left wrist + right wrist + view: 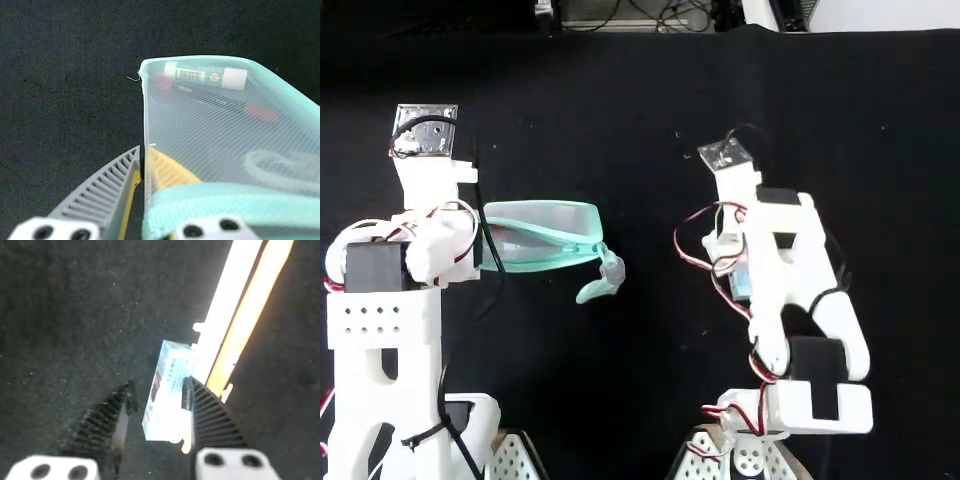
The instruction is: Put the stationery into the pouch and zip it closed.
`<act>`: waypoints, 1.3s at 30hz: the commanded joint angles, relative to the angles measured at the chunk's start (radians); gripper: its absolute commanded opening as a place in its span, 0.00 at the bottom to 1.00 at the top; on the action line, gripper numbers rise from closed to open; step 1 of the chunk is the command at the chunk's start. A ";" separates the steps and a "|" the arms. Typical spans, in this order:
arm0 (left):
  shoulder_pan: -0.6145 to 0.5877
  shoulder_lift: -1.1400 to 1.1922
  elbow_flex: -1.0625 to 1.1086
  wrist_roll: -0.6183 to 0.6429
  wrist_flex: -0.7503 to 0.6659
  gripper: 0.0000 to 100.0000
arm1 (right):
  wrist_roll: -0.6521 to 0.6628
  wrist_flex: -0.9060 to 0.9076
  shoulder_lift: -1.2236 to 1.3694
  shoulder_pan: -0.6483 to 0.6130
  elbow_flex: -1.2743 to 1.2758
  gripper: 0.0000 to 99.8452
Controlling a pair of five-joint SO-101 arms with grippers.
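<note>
Black cloth (620, 100): covers the table from the arm bases to the far edge.
Right arm (790, 270): nearest the camera side, folded over its own work spot; in the high view its body hides most of what lies under it.
Right gripper (159, 386): low over the cloth, jaws spread apart.
Box (170, 385): small, pale blue and white, lies on the cloth between the right jaws. It touches one finger, with a dark gap to the other. Long axis runs along the fingers.
Strip (240, 310): long, white and yellow, just beside the box and running on past the fingertips. Cannot tell what it is.
Gap: bare cloth between box and pouch; they are well apart.
Left arm (420, 250): its wrist covers the held end of the pouch in the high view.
Left gripper (145, 152): jaws clamped on the pouch's edge, grey finger outside, yellow one seen through the mesh.
Pouch (540, 215): clear mesh with teal trim. Long axis lies across the table, pointing from the left gripper toward the middle.
Zipper pull (600, 282): teal tab hanging at the pouch's free end, nearer the bases. Whether the zip is open or closed, cannot tell.
Contents: white-and-green stick (200, 74) along the far end of the pouch; red pieces (260, 112) beside it, blurred.
Cables (650, 12): beyond the cloth's far edge.
</note>
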 commanded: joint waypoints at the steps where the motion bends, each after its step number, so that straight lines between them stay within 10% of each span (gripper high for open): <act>1: -0.013 0.002 0.007 -0.009 0.002 0.03 | 0.011 0.040 -0.002 -0.034 -0.045 0.14; 32: -0.013 0.002 0.008 -0.046 0.002 0.03 | 0.137 0.058 0.219 -0.025 -0.188 0.19; 39: -0.015 0.002 0.008 -0.049 0.002 0.03 | 0.137 0.058 0.199 -0.044 -0.194 0.01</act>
